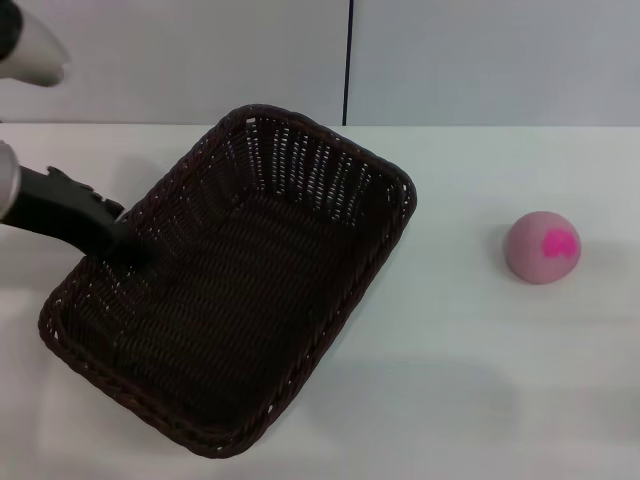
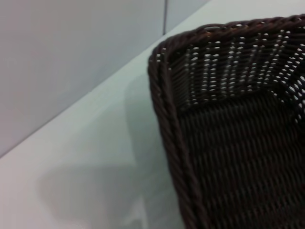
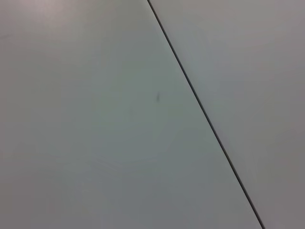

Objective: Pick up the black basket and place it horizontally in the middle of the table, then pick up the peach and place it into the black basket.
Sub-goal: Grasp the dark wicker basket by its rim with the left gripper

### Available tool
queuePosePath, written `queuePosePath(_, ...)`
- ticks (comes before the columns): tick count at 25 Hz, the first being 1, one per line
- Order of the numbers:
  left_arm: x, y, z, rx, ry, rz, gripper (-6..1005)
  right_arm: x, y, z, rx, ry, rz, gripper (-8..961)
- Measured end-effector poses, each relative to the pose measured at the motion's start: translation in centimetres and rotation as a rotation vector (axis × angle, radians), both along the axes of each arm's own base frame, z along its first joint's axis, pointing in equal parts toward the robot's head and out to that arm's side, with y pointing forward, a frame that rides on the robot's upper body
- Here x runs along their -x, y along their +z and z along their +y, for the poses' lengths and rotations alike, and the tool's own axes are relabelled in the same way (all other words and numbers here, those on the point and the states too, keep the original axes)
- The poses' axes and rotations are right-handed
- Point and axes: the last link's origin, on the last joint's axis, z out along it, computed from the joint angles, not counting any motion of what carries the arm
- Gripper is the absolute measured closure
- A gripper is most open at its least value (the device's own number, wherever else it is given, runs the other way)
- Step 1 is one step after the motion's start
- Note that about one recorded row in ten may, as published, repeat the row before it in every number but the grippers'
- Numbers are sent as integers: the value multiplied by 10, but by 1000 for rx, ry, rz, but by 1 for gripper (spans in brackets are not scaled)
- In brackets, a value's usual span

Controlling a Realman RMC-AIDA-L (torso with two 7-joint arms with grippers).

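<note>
The left pincer [image 1: 125, 240] grips the black basket [image 1: 240, 290] at its 9 o'clock rim. The basket's long axis runs from 7 to 1 o'clock, not yet horizontal. The peach [image 1: 542, 247] lies at 3 o'clock.

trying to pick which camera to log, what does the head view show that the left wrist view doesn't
Only the head view shows the whole black basket lying skewed on the table, the left pincer at its left long rim, and the peach sitting apart to the right. Only the left wrist view gives a close look at one rounded basket corner, with light showing through the weave, and a faint shadow on the table beside it. Both share the basket's braided rim, the white tabletop and the grey wall behind. The right pincer appears in neither.
</note>
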Motion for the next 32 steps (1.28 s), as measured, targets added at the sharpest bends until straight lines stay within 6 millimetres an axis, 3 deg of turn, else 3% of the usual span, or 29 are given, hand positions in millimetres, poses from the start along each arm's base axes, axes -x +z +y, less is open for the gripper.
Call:
queuePosePath(10, -6, -15, 4, 65, 3, 12, 309, -3, 0, -1, 5, -17, -1, 337)
queuePosePath(11, -6, -23, 7, 99, 16, 23, 309, -3, 0, -1, 4, -17, -1, 337)
queuePosePath(26, -9, -32, 15, 147, -22, 86, 547, -3, 0, 6, 14, -25, -5, 350)
queuePosePath(31, -15, -32, 23, 153, -112, 148, 750, -2, 1, 7, 12, -21, -9, 355)
queuePosePath(32, -15, -32, 23, 153, -112, 148, 750, -2, 1, 7, 12, -21, -9, 356)
